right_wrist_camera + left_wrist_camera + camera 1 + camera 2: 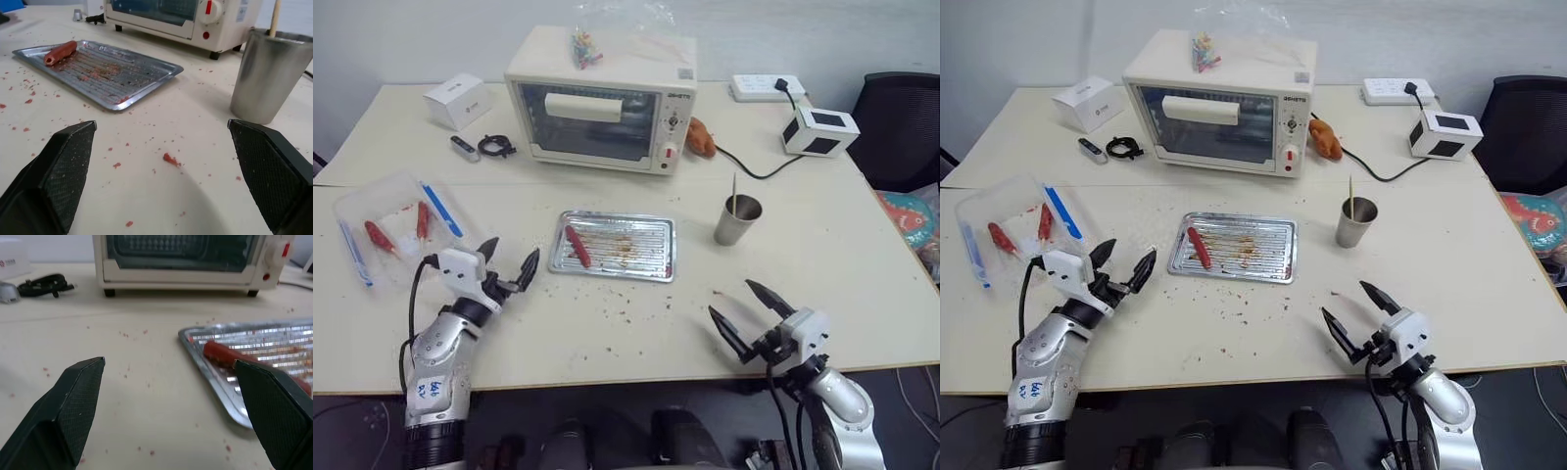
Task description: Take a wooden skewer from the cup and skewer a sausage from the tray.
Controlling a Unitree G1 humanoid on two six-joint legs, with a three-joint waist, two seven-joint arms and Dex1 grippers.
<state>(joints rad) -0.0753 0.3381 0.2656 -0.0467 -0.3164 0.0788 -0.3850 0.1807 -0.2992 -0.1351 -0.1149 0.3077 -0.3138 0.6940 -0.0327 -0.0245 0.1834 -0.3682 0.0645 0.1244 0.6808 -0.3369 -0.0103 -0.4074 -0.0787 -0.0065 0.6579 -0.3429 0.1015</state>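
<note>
A silver tray [651, 250] lies mid-table with one red sausage [578, 246] at its left end. To its right stands the steel cup [738, 220] with a wooden skewer [734, 192] upright in it. My left gripper [509, 266] hovers open over the table just left of the tray, nothing between its fingers. My right gripper [744, 312] is open near the table's front edge, below and a little right of the cup, also empty. The right wrist view shows the cup [266, 76], the skewer [275, 17] and the sausage [60, 52] ahead of it.
A toaster oven [602, 103] stands behind the tray. A clear plastic container [386, 227] with red sausages and blue clasps sits at the left. A white-and-black cube device [819, 131], a power strip [766, 88] and a cable lie at the back right. Crumbs dot the table.
</note>
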